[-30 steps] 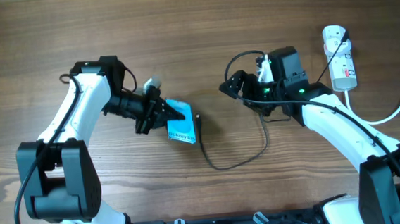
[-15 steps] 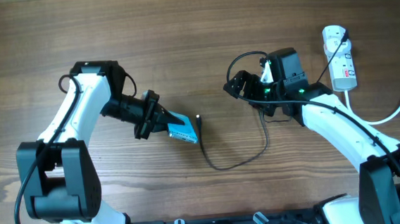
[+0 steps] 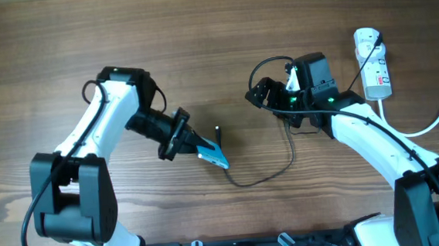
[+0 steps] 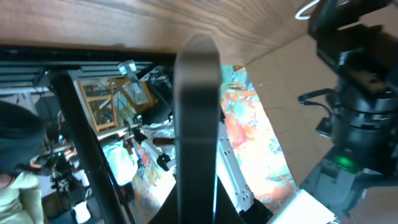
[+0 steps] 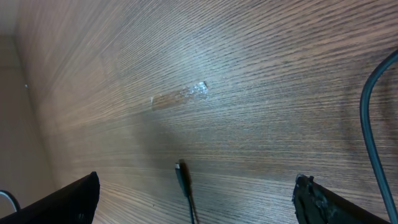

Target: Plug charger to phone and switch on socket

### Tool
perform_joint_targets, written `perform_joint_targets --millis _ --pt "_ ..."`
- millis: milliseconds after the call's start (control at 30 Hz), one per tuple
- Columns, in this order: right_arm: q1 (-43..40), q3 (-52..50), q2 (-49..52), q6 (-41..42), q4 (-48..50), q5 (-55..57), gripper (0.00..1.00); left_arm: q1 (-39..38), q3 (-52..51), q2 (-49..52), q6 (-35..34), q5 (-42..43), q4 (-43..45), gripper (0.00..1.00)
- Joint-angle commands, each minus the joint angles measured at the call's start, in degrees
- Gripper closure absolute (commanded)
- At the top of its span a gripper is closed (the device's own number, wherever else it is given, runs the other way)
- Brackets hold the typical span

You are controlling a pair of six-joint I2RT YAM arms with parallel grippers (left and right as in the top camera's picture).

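Left gripper (image 3: 195,145) pinches the turquoise-screened, white-edged phone (image 3: 214,154), tilted on edge near the table's middle. The thin black charger (image 3: 254,181) loops beside it, its metal tip just apart. Right gripper (image 3: 254,94) hovers, jaws spread. The white socket (image 3: 373,66) lies near the right edge.

Twin arms in one livery: the left arm (image 3: 95,120) and the right arm (image 3: 371,137) wear smooth white shells along their long links, broken by chunky matte-black joint housings (image 3: 70,199) at shoulder, elbow and wrist. Small green lights (image 3: 328,98) glow on the right arm's black wrist block, where a thin black cable loop (image 3: 265,60) arcs out. The right arm's fingers (image 5: 323,208) are matte black with rough edges.
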Motion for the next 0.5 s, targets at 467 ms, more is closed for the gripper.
perform_joint_targets --millis 467 --pt "-0.1 0.2 0.3 -0.2 0.0 1.2 0.0 -7.8 0.3 -1.6 -2.9 4.8 0.5 0.96"
